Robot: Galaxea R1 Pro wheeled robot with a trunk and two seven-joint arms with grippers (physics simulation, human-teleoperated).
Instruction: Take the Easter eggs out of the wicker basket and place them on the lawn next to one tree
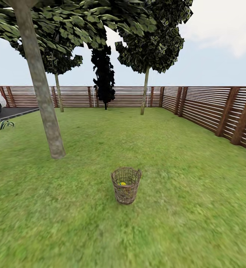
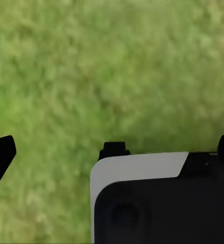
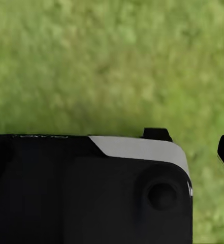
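wicker basket [image 1: 126,190] mid-lawn [image 1: 175,208], ahead | yellow egg [image 1: 122,183] inside | end effector state: can't tell

I see open lawn [image 1: 182,223] all round the wicker basket [image 1: 126,185], frame centre | basket mouth unobstructed from above | thick tree [image 1: 41,93] trunk upper left, well apart | fence [image 1: 219,111] along right edge, far off
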